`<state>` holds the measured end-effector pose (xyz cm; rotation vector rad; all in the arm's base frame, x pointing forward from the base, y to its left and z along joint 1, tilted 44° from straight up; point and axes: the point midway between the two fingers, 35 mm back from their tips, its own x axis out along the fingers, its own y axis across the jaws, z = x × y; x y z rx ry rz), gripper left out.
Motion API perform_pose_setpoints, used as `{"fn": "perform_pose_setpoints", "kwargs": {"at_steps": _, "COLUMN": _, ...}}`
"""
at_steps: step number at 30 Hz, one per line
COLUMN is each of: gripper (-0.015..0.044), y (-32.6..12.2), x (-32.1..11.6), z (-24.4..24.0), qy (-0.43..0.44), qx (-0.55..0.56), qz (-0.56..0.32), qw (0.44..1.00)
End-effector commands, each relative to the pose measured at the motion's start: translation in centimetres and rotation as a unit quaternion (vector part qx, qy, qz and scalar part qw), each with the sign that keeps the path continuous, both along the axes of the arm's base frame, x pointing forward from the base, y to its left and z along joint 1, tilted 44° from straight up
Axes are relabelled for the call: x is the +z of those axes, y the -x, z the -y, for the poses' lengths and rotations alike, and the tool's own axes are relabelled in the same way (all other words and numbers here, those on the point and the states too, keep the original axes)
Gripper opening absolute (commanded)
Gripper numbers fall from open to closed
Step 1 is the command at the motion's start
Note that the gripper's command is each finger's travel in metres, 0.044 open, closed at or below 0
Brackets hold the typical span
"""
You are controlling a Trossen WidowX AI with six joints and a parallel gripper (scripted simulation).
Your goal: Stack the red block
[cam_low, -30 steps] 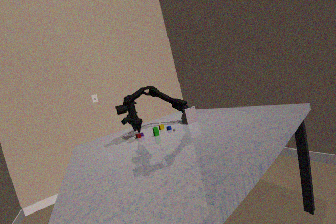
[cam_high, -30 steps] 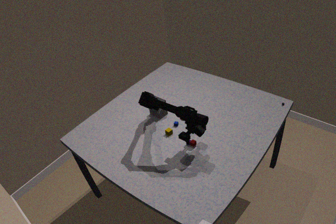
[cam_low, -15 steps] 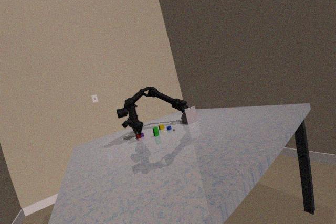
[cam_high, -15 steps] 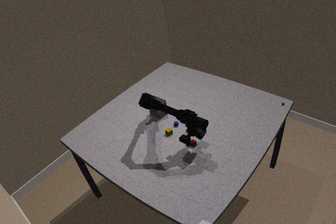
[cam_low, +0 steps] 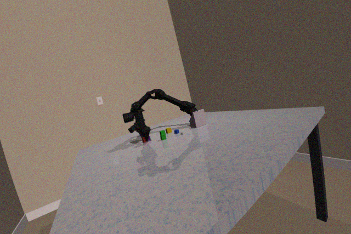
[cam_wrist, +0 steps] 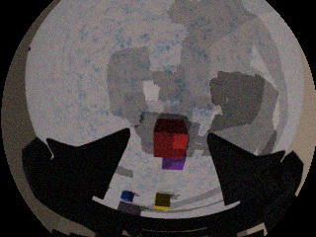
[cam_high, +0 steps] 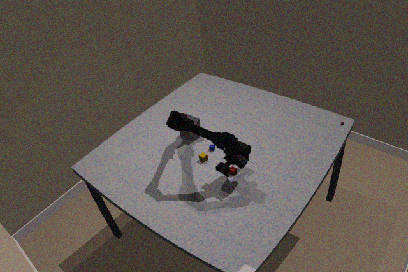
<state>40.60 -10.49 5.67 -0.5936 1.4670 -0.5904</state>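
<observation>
The gripper (cam_wrist: 173, 141) hangs low over the table (cam_high: 280, 137) with its fingers spread wide, holding nothing. The red block (cam_wrist: 172, 137) sits on the table between the two fingers, touching neither as far as the wrist view shows.

A purple block (cam_wrist: 173, 164) lies right against the red one, on the side toward the arm's base; it is the next closest thing to the fingers. Farther back toward the base are a yellow block (cam_high: 203, 157) and a small blue block (cam_high: 211, 146), both well apart from the gripper. The green tower (cam_low: 163, 135) stands near the gripper, between it and the yellow block, and is upright.

The views differ in what they give. From the top, the arm (cam_high: 210, 136) covers the green tower and the purple block altogether, and only the red block (cam_high: 233, 170) peeks out beside the gripper (cam_high: 227, 168). The exterior view shows the tower plainly, with the red block (cam_low: 144, 139) and a sliver of purple (cam_low: 148, 138) at the fingertips of the gripper (cam_low: 145, 136), and a pale box (cam_low: 198, 118) at the arm's foot. The wrist view alone shows the gap on each side of the red block, but the tower is out of its sight.
</observation>
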Motion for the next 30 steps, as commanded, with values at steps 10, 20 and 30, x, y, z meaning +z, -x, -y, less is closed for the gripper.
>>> {"fn": "perform_pose_setpoints", "kwargs": {"at_steps": 10, "gripper": 0.0309, "y": 0.0, "x": 0.0, "z": 0.0, "qy": 0.001, "qx": 0.001, "qz": -0.001, "qw": 1.0}}
{"fn": "perform_pose_setpoints", "kwargs": {"at_steps": 20, "gripper": 0.0085, "y": 0.0, "x": 0.0, "z": 0.0, "qy": 0.001, "qx": 0.001, "qz": -0.001, "qw": 1.0}}
{"fn": "perform_pose_setpoints", "kwargs": {"at_steps": 30, "gripper": 0.0, "y": 0.0, "x": 1.0, "z": -1.0, "qy": 0.001, "qx": 0.001, "qz": -0.001, "qw": 1.0}}
